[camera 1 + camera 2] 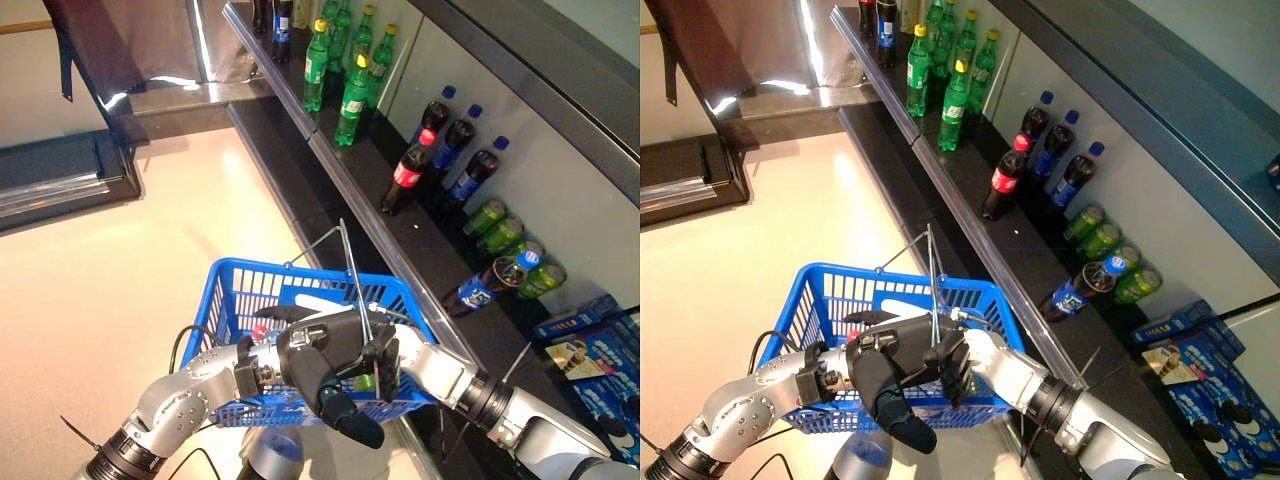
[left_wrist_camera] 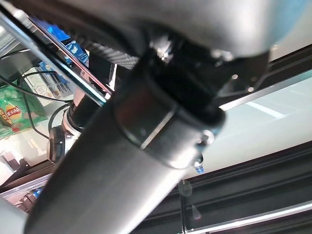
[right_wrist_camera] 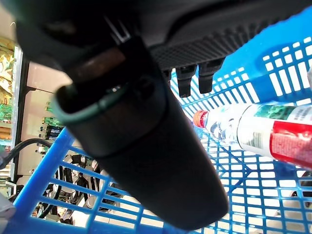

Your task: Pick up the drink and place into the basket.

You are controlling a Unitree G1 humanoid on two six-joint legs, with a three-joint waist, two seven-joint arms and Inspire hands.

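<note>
A blue plastic basket hangs in front of me. A clear drink bottle with a red cap and a red and green label lies on the basket's mesh floor, and its cap shows past the hands. My left hand is at the near side, its fingers curled at the near end of the wire handle. Inside the basket's opening, my right hand is open and holds nothing. Its thumb and straight fingers are clear of the bottle.
A dark shelf runs along the right with green bottles, a red-capped cola bottle, blue-capped dark bottles, one of them near the front edge, and green cans. Blue boxes sit lower right. A dark cabinet stands left.
</note>
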